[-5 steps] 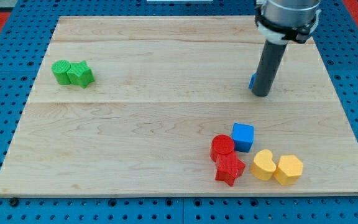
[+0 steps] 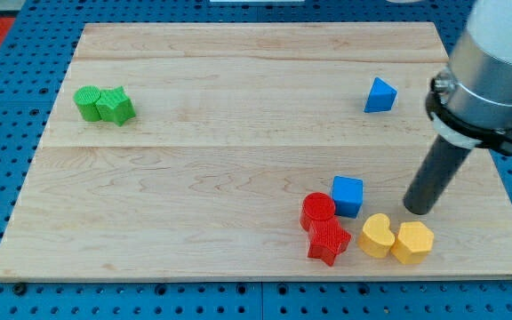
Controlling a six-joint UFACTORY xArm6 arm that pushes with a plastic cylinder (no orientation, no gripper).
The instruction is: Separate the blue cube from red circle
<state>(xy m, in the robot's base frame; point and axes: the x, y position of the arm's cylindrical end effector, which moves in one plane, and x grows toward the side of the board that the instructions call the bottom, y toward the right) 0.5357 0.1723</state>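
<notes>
Tool is a bare rod, no jaws, so it grasps nothing; my tip sits on the tabletop at near right, touching no block. Blue cube is to the tip's left, near but apart. Red circle is at the cube's near-left corner, touching it or nearly so. Red star is touching the circle on its near side. Just near of the tip: yellow heart-like block and yellow hexagon-like block, side by side. Blue triangle is far right, well apart; two green blocks are touching at far left. Judgement: approach step, separation not yet done. A leftward push from here would drive the cube into the circle, so the next move calls for getting the tip to the cube's near-left side, between the cube and the circle if it fits, then pushing far-right onto open tabletop. The tight gap risks dragging the circle or the yellow heart along.
</notes>
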